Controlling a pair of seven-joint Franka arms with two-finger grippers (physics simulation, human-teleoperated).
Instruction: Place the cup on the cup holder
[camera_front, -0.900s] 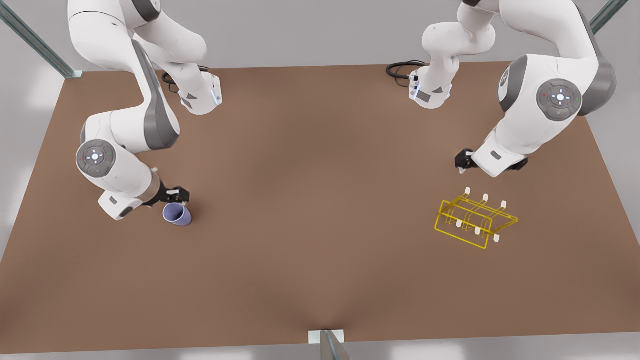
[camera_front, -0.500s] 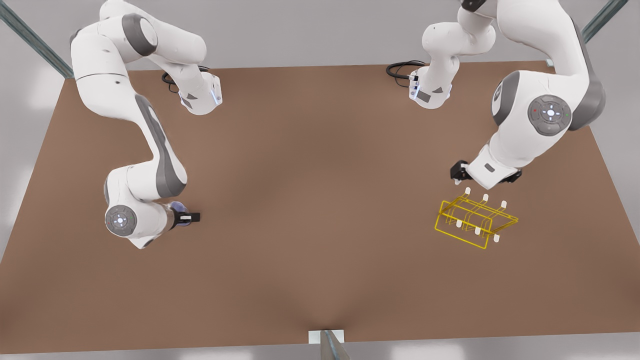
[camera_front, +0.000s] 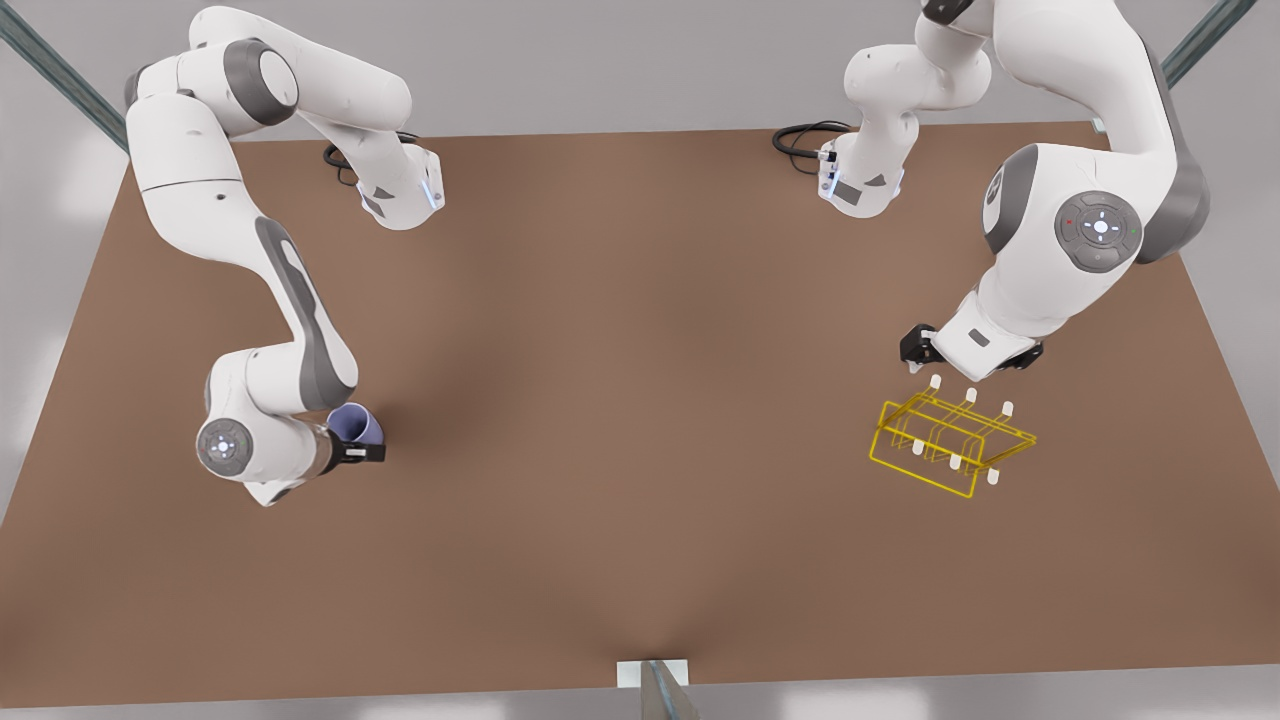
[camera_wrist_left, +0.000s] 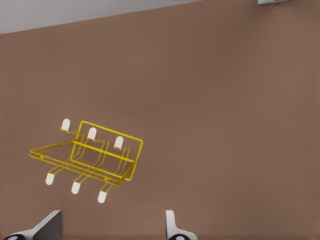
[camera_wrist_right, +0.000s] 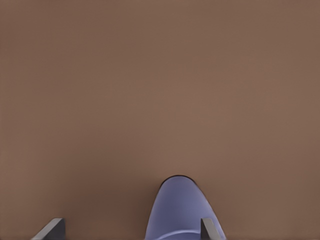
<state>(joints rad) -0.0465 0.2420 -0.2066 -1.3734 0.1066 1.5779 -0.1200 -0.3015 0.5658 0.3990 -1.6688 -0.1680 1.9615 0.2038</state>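
Logged, against the frame half a second back: right arm swung further round at the front view's left, wrist lower and nearer the camera, with the right gripper (camera_front: 362, 452) re-set just beside the cup (camera_front: 357, 422). Left arm at the front view's right barely shifted; cup holder (camera_front: 950, 440) unmoved.

Found the cup standing upright on the brown table (camera_front: 640, 400), on the front view's left and well apart from the holder. Saw in the right wrist view the cup (camera_wrist_right: 181, 210) between the spread fingers, close against one fingertip (camera_wrist_right: 207, 229) and clear of the other. Recorded the right gripper as wide, nothing clamped.

Found the left gripper (camera_front: 915, 352) hovering just behind the holder's back row of pegs, not touching. Saw in the left wrist view its fingertips (camera_wrist_left: 170, 225) set wide, nothing held, the yellow wire holder (camera_wrist_left: 87, 157) ahead with six white-tipped pegs free. Noted the left arm as waiting.

Judged step in hand: grasp of the cup, approach done, closure not yet made. Task judged early, with carry and placement outstanding.

Judged next move: centre the fingers across the cup wall, then close gently, since a tapered cup standing upright could tip or be pushed over. After that, lift, carry across the table, turn mouth-down over a peg.
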